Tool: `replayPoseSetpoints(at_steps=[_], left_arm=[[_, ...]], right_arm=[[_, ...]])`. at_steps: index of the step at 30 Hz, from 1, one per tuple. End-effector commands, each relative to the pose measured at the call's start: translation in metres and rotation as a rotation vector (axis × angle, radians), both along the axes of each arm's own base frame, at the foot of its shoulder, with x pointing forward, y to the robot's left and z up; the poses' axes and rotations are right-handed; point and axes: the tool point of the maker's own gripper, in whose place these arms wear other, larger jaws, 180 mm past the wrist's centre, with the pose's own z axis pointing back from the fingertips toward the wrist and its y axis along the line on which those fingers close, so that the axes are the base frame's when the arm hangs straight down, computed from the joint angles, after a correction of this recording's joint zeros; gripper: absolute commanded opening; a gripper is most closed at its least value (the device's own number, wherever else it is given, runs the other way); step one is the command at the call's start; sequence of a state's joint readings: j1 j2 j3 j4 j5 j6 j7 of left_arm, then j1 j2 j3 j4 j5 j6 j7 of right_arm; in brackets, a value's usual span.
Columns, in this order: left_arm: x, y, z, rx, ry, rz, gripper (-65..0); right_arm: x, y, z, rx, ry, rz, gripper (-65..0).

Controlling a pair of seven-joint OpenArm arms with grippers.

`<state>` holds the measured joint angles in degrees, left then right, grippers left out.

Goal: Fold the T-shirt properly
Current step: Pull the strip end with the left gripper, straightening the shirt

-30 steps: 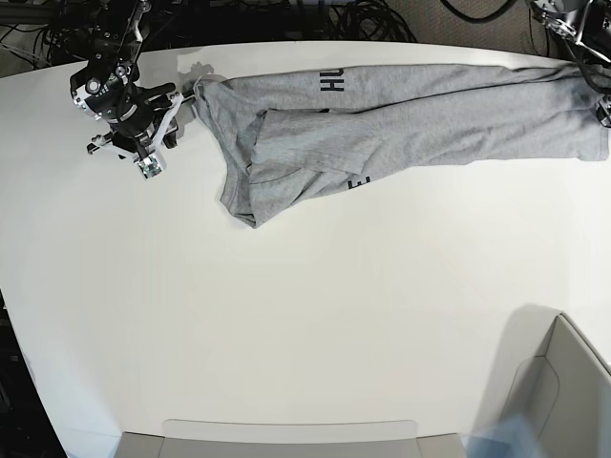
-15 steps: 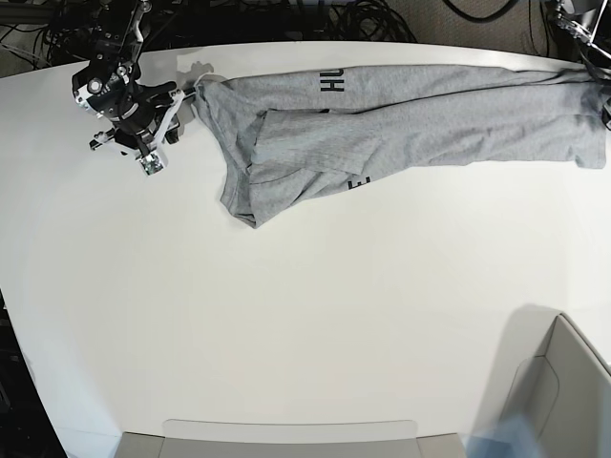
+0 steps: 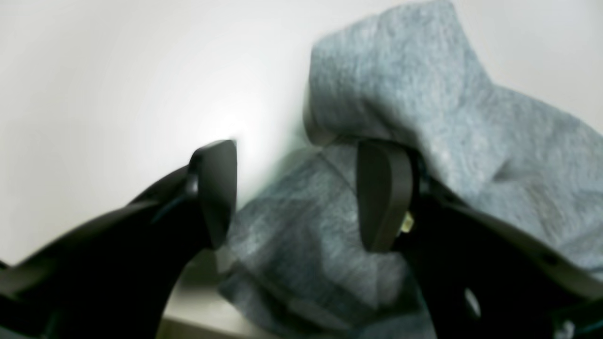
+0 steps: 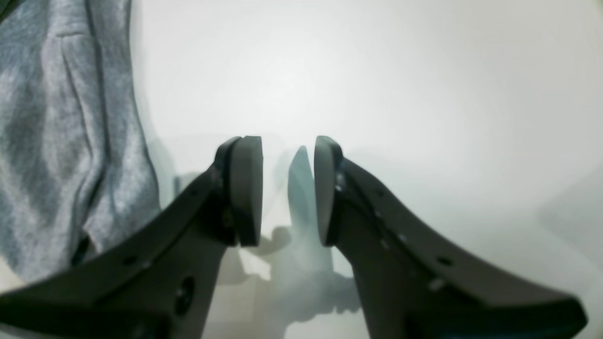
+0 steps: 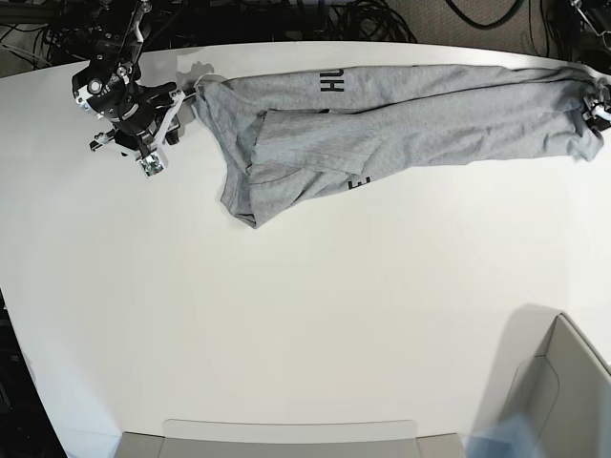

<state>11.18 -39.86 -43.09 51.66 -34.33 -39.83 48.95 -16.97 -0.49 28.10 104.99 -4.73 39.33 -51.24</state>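
The heather-grey T-shirt (image 5: 401, 119) lies stretched along the far edge of the white table (image 5: 305, 315), partly folded over itself, with bits of black lettering showing. My left gripper (image 3: 299, 193) is open at the shirt's right end (image 5: 600, 107). Grey cloth lies between its fingers and is draped over the right finger (image 3: 384, 193). My right gripper (image 4: 287, 188) is slightly open and empty over bare table, just beside the shirt's left end (image 4: 61, 141). In the base view it (image 5: 143, 134) sits left of the shirt.
A grey box (image 5: 563, 382) stands at the near right corner. A flat grey tray (image 5: 286, 437) lies along the near edge. Black cables (image 5: 315, 19) lie beyond the far edge.
The shirt's right end has been drawn up and bunched toward the table's far right corner as the left arm moved. The right gripper shifted slightly toward the shirt.
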Motion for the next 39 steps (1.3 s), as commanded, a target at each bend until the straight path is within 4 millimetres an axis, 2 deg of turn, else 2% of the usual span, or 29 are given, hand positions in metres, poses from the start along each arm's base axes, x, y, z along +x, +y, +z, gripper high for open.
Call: replayPoseSetpoints(at_steps=[1,3,5,8,9,11,14,17,24,28,29,32,37,39], left_arm=[[-0.007,0.005,0.005,0.02,0.034,-0.021,-26.9],[-0.009,0.006,0.005,0.023,0.029,-0.017,-29.6],[-0.009,0.006,0.005,0.024,0.029,-0.016,-37.1],[-0.012,0.006,0.003,0.031,0.057,-0.027,-63.7],[-0.018,0.007,-0.001,0.034,0.095,-0.029,-65.0],[-0.021,0.007,-0.01,0.033,0.177,-0.039,-65.0],[0.006,0.013,-0.005,0.073,0.198,-0.047,-65.0],[0.022,0.02,0.002,0.103,0.204,-0.041,-65.0],[0.077,0.025,0.023,0.115,0.128,-0.027,-65.0],[0.099,0.041,0.046,0.141,0.094,0.003,-65.0],[0.101,0.046,0.052,0.147,0.078,0.018,-65.0],[0.088,0.067,0.069,0.189,0.094,0.046,-65.0],[0.049,0.068,0.045,0.195,0.197,0.036,-65.0],[0.04,0.067,0.039,0.192,0.221,0.033,-65.0]], right_arm=[[0.008,0.001,0.009,0.003,-0.039,0.017,-45.9],[0.009,0.004,0.01,0.005,-0.042,0.024,-45.9],[0.011,0.012,0.01,0.012,-0.043,0.049,-45.9],[0.011,0.013,0.008,-0.006,-0.036,0.061,-45.9],[0.011,0.012,0.008,-0.017,-0.032,0.058,-45.9],[0.015,0.014,0.008,-0.043,-0.033,0.073,-45.9],[0.017,0.017,0.008,-0.069,-0.029,0.094,-45.9],[0.018,0.023,0.008,-0.052,-0.034,0.087,-45.9],[0.024,0.023,0.013,-0.05,-0.052,0.083,-45.9],[0.029,0.022,0.015,-0.054,-0.063,0.081,-45.9],[0.029,0.022,0.015,-0.054,-0.063,0.081,-45.9],[0.028,0.022,0.015,-0.052,-0.062,0.081,-45.9],[0.027,0.022,0.014,-0.052,-0.057,0.081,-45.9],[0.027,0.022,0.014,-0.052,-0.059,0.081,-45.9]])
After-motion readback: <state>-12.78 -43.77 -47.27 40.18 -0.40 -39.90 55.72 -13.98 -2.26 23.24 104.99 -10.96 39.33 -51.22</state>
